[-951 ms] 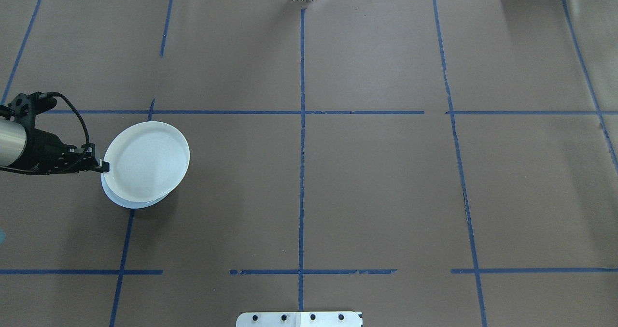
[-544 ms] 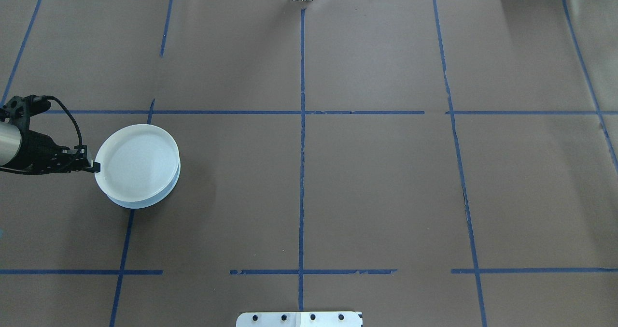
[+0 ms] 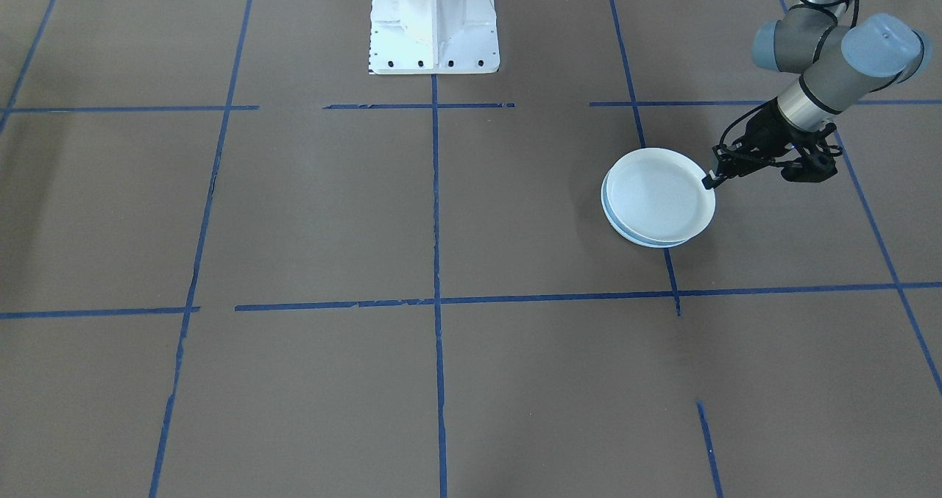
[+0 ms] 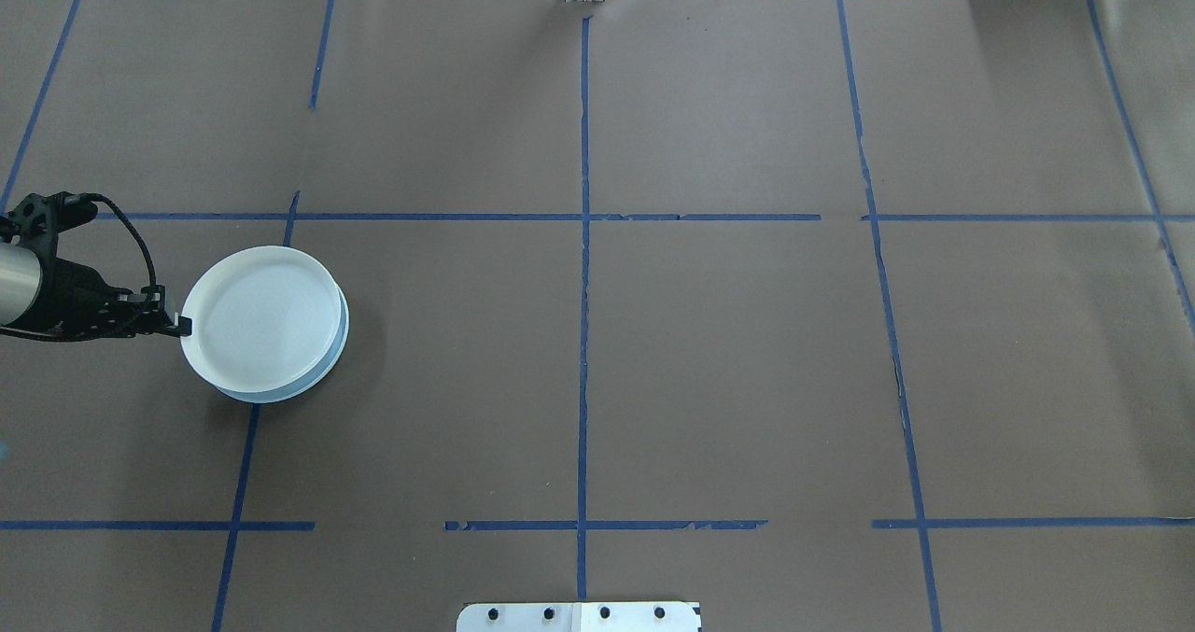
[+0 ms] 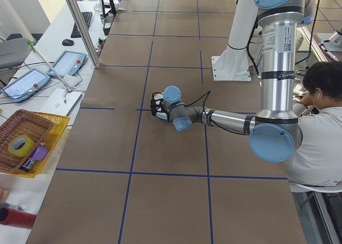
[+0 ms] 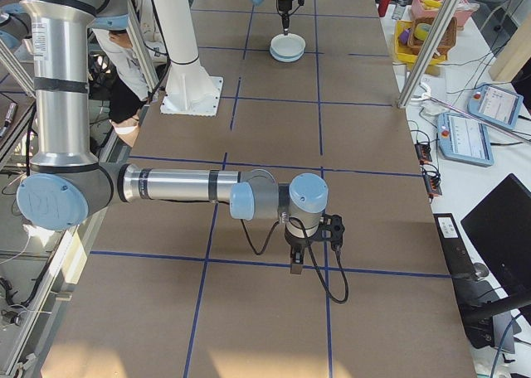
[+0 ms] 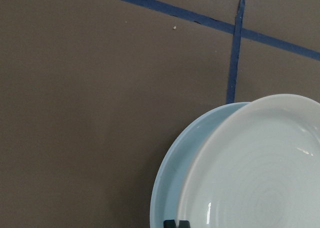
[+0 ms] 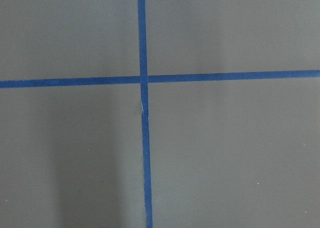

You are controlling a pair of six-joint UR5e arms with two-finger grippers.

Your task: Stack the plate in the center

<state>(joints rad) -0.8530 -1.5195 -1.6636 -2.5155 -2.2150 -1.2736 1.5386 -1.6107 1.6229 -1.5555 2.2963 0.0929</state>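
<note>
The pale blue-grey plate [image 4: 276, 394] lies on the table's left part, its rim showing as a crescent [image 7: 170, 188]. A whiter plate [image 4: 261, 319] with faint rings [image 7: 260, 173] is held low over it, shifted slightly off-centre. My left gripper [image 4: 184, 326] is shut on that white plate's rim, coming in nearly level from the side [image 3: 710, 182]. Far off at the table's other end, my right gripper [image 6: 296, 266] hangs well above bare paper. It shows only in the exterior right view, so I cannot tell its state.
Brown paper with blue tape lines [image 4: 583, 240] covers the table. The robot's white base [image 3: 434, 20] stands at the near edge. A person [image 5: 320, 121] sits beside it. Baskets [image 5: 24, 139] and tablets [image 5: 67, 62] lie past the far edge.
The white plate, held tilted above the blue-grey one, has moved left and down with my left gripper and is now held low over it, still slightly tilted.
</note>
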